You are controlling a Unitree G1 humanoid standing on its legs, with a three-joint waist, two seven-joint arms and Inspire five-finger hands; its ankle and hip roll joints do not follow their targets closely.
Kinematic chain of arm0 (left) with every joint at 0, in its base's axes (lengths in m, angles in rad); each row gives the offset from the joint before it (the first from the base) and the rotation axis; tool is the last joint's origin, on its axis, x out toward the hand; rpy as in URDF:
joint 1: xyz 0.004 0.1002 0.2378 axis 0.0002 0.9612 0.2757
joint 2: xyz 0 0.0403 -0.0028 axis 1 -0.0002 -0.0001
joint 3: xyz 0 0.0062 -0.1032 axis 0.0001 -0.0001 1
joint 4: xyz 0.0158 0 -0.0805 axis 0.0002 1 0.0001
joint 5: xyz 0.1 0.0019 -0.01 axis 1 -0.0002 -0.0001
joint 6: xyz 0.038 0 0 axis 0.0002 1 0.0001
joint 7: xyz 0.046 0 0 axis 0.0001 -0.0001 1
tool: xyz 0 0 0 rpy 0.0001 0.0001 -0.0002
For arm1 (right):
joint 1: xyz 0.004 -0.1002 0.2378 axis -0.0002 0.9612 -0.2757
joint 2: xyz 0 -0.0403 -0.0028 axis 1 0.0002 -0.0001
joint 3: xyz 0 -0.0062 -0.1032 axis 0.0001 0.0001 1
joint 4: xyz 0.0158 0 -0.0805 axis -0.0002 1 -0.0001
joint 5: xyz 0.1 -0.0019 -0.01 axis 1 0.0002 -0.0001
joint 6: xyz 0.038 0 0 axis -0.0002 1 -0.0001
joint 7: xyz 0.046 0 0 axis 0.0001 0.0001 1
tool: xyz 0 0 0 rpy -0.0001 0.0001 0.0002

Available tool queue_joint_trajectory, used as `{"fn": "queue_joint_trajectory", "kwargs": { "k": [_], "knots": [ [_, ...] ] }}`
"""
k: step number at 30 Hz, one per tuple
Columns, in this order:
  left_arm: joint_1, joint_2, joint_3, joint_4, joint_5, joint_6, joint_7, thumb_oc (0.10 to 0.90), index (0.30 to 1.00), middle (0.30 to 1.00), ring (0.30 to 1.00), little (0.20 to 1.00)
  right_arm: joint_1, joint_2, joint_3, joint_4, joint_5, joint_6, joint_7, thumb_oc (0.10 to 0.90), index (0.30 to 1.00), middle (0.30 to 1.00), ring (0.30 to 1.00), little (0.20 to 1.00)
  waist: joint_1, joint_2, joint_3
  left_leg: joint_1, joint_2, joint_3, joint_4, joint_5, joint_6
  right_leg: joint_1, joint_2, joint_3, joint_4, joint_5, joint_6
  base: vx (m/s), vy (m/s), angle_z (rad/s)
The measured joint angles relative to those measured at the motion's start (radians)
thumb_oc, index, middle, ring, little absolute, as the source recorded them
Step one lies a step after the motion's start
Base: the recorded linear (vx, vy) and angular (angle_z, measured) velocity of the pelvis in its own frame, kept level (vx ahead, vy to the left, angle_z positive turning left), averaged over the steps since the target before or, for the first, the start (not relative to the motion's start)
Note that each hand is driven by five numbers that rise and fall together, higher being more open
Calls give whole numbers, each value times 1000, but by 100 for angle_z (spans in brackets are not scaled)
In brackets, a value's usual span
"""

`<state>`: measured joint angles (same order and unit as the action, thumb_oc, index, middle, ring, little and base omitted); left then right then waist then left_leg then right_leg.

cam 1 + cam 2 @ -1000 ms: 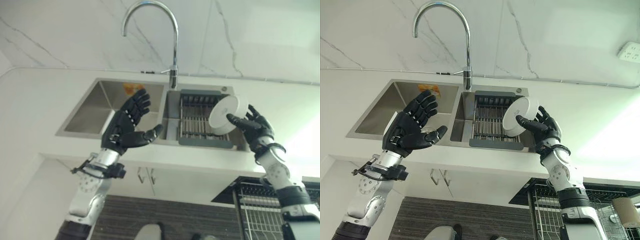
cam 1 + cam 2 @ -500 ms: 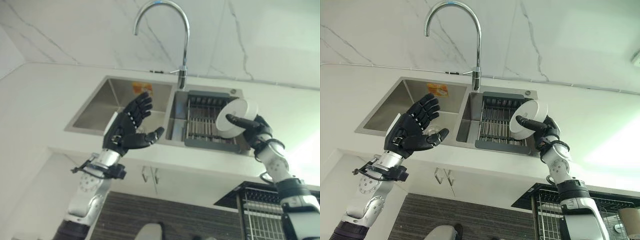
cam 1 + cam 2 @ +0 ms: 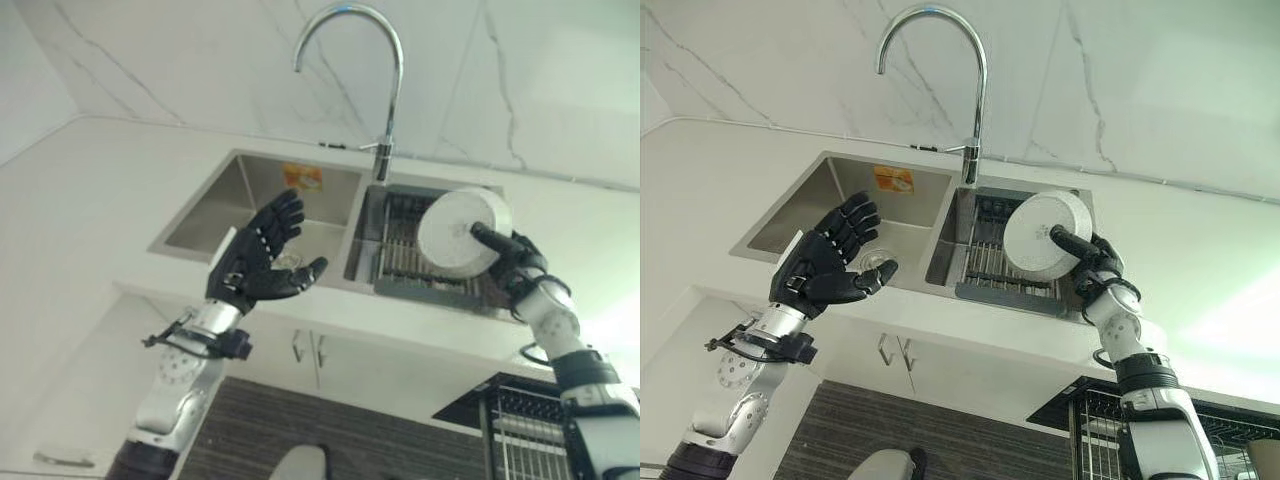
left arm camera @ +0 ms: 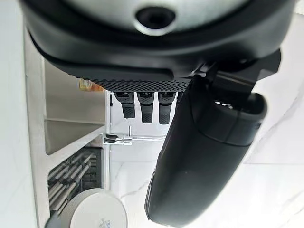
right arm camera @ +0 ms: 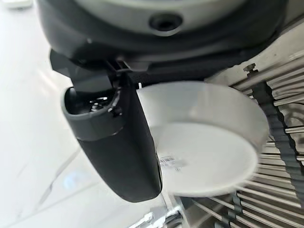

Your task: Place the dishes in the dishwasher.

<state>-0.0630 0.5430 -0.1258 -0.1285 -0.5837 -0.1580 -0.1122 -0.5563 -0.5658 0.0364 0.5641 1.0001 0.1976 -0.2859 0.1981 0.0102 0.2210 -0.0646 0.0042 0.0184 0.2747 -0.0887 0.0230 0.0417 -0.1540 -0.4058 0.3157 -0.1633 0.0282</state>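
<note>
White round ceramic dish (image 3: 1046, 235) is sitting clamped in the right hand (image 3: 1092, 262), thumb across its face and fingers behind, tipped on edge above the dark slatted drain rack (image 3: 992, 268) in the steel sink (image 3: 840, 195), probably for lifting clear of the rim. Left hand (image 3: 827, 265) is hovering spread open and empty over the left basin. Wire dishwasher rack (image 3: 1092, 425) is waiting lower right, with open room between.

We see the sink (image 3: 840, 190) set in the table (image 3: 710, 190), its rack (image 3: 990, 270) in the right basin, the faucet (image 3: 975, 160) behind. The right robot hand (image 3: 1092, 262) holds the plate (image 3: 1035, 235) over the rack; the left robot hand (image 3: 825, 265) hovers before the left basin.
</note>
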Motion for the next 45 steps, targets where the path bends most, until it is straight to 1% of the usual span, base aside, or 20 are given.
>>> {"fn": "queue_joint_trajectory", "kwargs": {
  "k": [5,13,15,17,22,24,27,28,31,33,35,36,37,39,40,41,42,43,44,45],
  "knots": [
    [0,0,-7,3,0,4,22,800,900,900,900,900,-1,14,2,-5,-19,-37,-72,400,300,300,300,300,1,0,0,-1,-7,-2,0,5,8,0,-6,-1,-1,0,1,9,-1,3],
    [3,17,-9,3,0,4,35,800,900,900,900,900,1,18,9,-26,-137,-105,-138,400,300,300,300,300,-9,0,0,8,-6,1,-2,5,8,-1,-5,6,-1,-2,3,3,8,-3],
    [7,17,-9,3,0,4,35,800,900,900,900,900,11,17,10,-75,-168,-135,-147,400,300,300,300,300,-12,0,0,10,-6,4,-5,5,8,-3,-5,10,-1,-2,5,-7,33,-6],
    [18,17,-8,-4,0,4,34,800,900,900,900,900,56,17,1,-216,-184,-193,-164,400,300,300,300,300,-20,0,0,8,-6,9,-11,5,9,-13,-5,18,-1,-3,5,-14,33,-10],
    [57,17,-7,-28,-1,4,10,800,900,900,900,900,127,25,-19,-538,-254,-344,-159,400,300,300,300,300,-50,-1,1,9,-4,34,-15,2,12,-32,-5,46,1,-2,6,-32,57,-17],
    [60,16,-7,-33,-1,4,-10,800,900,900,900,900,139,35,-22,-599,-255,-409,-135,400,300,300,300,300,-66,-2,1,14,-3,45,-15,-1,14,-35,-4,56,-2,-1,8,-37,70,-13],
    [61,6,-6,-45,-1,2,-32,800,900,900,900,900,211,58,-65,-687,-271,-475,-106,400,300,300,300,300,-79,-3,2,16,-1,66,-12,-9,16,-51,-2,84,-1,1,11,-30,84,-24],
    [68,-1,-4,-53,-1,1,-36,800,900,900,900,900,250,59,-92,-724,-273,-482,-99,400,300,300,300,300,-81,-4,2,16,0,79,-13,-11,18,-55,-2,96,1,3,14,-28,82,-34],
    [89,-18,2,-70,-1,2,-55,800,900,900,900,900,332,63,-158,-796,-272,-501,-102,400,300,300,300,300,-119,-7,4,14,-1,108,-12,-16,26,-71,2,128,-1,16,22,-30,83,-32],
    [93,-18,5,-73,-1,0,-78,800,900,900,900,900,384,71,-190,-807,-273,-534,-103,400,300,300,300,300,-150,-26,12,15,2,145,-10,-24,30,-107,12,180,-9,36,31,-102,8,-73],
    [103,-14,6,-81,-1,0,-86,800,900,900,900,900,417,86,-195,-807,-273,-536,-104,400,300,300,300,300,-172,-44,23,14,12,160,-7,-25,30,-112,23,207,-41,65,32,-155,-153,-73],
    [102,-10,6,-82,0,0,-97,800,900,900,900,900,437,98,-196,-807,-273,-545,-104,400,300,300,300,300,-180,-52,27,8,28,175,-4,-24,31,-117,24,228,-54,69,48,-272,-311,-61],
    [98,-4,7,-86,0,0,-98,800,900,900,900,900,450,105,-195,-806,-272,-551,-104,400,300,300,300,300,-185,-60,29,-7,47,201,9,-22,32,-128,17,217,-39,63,64,-310,-301,-60],
    [76,0,10,-86,1,-3,-97,800,900,900,900,900,453,115,-194,-803,-246,-583,-102,400,300,300,300,300,-188,-61,32,-43,94,228,35,-22,33,-147,-80,128,39,44,127,-406,-321,-58],
    [69,6,14,-79,0,-20,-98,800,900,900,900,900,451,133,-192,-792,-226,-627,-81,400,300,300,300,300,-161,-63,35,-48,130,259,28,-13,18,-141,-137,57,66,39,140,-422,-365,-82],
    [56,18,21,-69,0,-32,-94,800,900,900,900,900,441,169,-186,-783,-196,-680,-63,400,300,300,300,300,-123,-60,39,-58,177,280,25,5,-7,-133,-186,2,98,49,162,-336,-331,-103],
    [44,38,25,-60,-1,-41,-93,800,900,900,900,900,425,198,-168,-779,-188,-719,-62,400,300,300,300,300,-98,-60,44,-66,217,289,24,26,-31,-105,-221,-13,95,58,175,-283,-309,-78],
    [11,52,17,-40,-1,-41,-90,800,900,900,900,900,397,218,-146,-775,-189,-749,-62,400,300,300,300,300,-90,-61,48,-78,238,281,22,51,-61,-62,-249,-8,60,75,193,-220,-319,-60],
    [1,76,21,-45,0,-46,-89,800,900,900,900,900,368,236,-121,-773,-190,-764,-63,400,300,300,300,300,-77,-79,52,-86,242,282,22,62,-86,-42,-258,-8,15,185,141,-144,-346,-59],
    [-15,92,20,-50,3,-62,-90,800,900,900,900,900,306,264,-86,-755,-203,-776,-63,400,300,300,300,300,-76,-91,66,-104,278,274,14,82,-147,-41,-220,-29,-24,132,193,-118,-347,-94]
  ]
}}
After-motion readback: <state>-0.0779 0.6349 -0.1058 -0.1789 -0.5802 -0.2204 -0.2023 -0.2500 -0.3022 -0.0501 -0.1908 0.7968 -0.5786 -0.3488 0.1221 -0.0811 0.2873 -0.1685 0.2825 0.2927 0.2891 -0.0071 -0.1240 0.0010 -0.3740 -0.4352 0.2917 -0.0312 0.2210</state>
